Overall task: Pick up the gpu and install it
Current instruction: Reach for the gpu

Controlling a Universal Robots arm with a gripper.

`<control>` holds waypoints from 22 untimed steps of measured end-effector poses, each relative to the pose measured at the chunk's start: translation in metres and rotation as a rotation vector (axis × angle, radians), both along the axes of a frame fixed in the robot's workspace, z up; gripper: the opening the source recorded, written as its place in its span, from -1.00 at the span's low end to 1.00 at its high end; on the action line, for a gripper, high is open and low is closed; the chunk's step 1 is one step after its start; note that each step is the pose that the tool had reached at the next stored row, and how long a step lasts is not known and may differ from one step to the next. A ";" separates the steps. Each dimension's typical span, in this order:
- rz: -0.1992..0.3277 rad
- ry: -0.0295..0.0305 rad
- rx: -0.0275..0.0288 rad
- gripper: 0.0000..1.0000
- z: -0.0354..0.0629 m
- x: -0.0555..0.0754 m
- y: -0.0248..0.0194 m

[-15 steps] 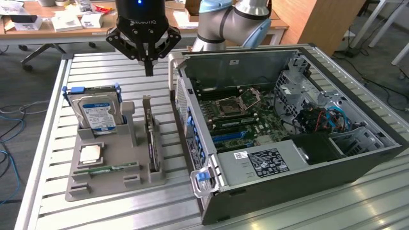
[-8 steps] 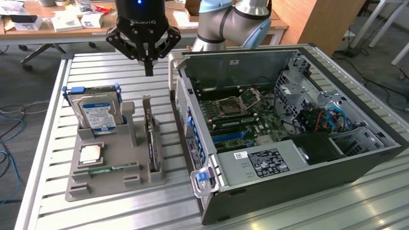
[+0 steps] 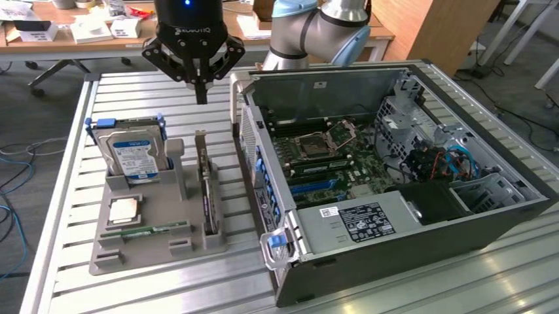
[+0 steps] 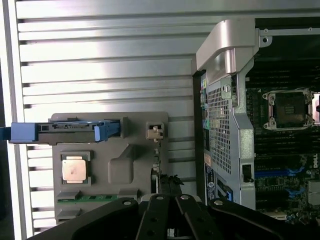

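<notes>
The jaws are pressed together and pinch nothing; they hang from the arm above the slatted metal table, over the gap between the grey holder and the rear corner of the open computer case. The gpu stands on its long edge in a slot along the side of the holder nearest the case; it is a thin black card, and its pale bracket end points toward the far side of the table. The closed tips sit above that far end of the card, clearly apart from it and touching nothing.

On the same holder, toward the exterior view's left, a hard drive with a blue and white label stands upright in a blue-handled caddy; in front of it a processor lies flat, and a green memory stick lies flat just beside that.

The case lies on its side with the panel off, just beside the holder; its motherboard faces up, with an open processor socket and blue expansion slots in plain sight.
</notes>
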State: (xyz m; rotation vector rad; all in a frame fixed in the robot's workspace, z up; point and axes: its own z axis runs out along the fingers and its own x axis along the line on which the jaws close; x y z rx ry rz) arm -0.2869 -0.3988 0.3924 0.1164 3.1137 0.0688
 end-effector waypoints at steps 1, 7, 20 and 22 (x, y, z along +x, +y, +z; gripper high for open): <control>0.000 0.0000 0.0000 -0.79 0.0000 0.000 0.0000; 0.000 0.0000 0.0000 -0.79 0.0000 0.000 -0.0042; 0.000 0.0000 0.0000 -0.79 0.0000 0.000 -0.0100; 0.000 0.0000 0.0000 -0.79 0.0000 0.000 -0.0100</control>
